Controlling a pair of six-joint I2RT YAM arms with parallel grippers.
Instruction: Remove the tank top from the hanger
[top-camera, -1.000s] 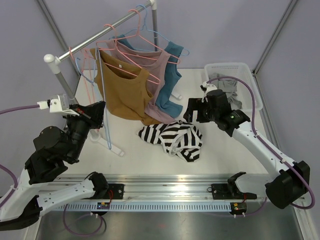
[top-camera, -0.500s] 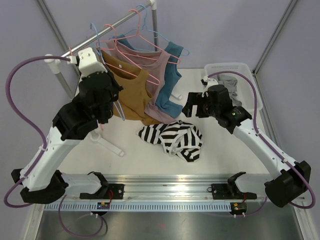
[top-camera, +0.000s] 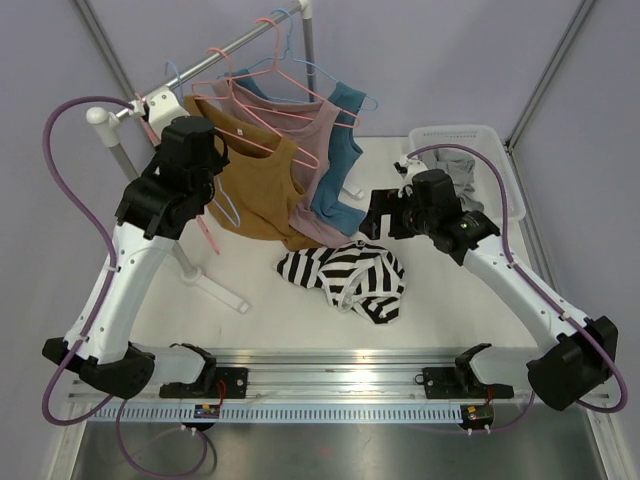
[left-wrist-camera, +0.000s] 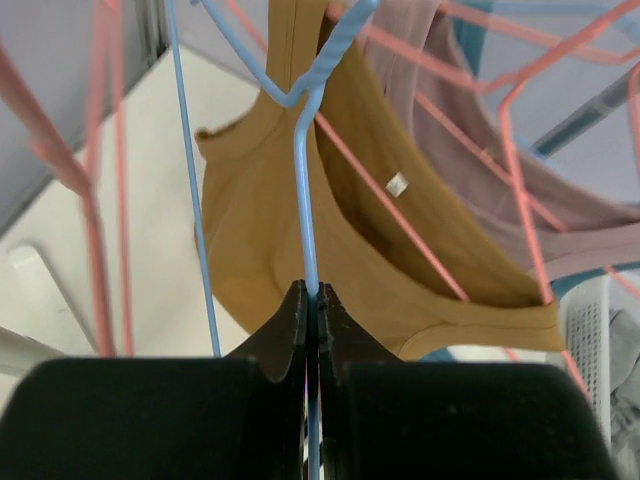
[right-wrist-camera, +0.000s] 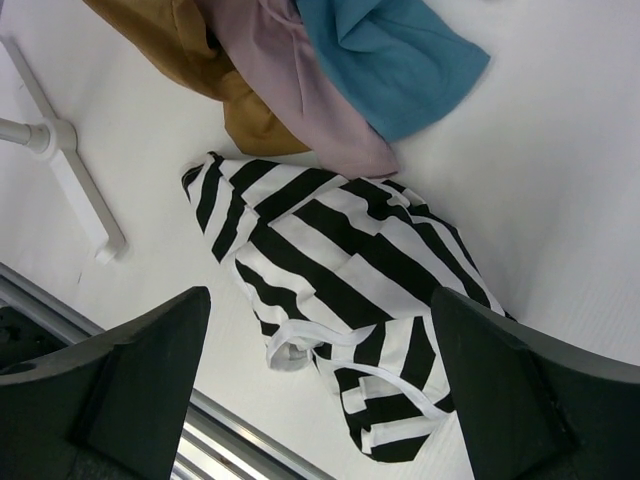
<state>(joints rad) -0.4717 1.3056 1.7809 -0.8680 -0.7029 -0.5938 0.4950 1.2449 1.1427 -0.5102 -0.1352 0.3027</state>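
Note:
A black-and-white striped tank top lies crumpled on the white table, off any hanger; it also shows in the right wrist view. My right gripper hovers open and empty above it. My left gripper is up by the clothes rail, shut on the wire of a bare blue hanger, with the jaws pressed together on it. Just behind the wire a brown tank top hangs on a pink hanger.
A mauve top and a teal top hang on the rail beside the brown one. Empty pink hangers hang at the rail's left end. The rack's foot lies on the table. A white basket holding grey cloth stands at the back right.
My left arm has moved forward beside the rail, carrying the blue hanger. My right gripper has shifted slightly left over the striped top.

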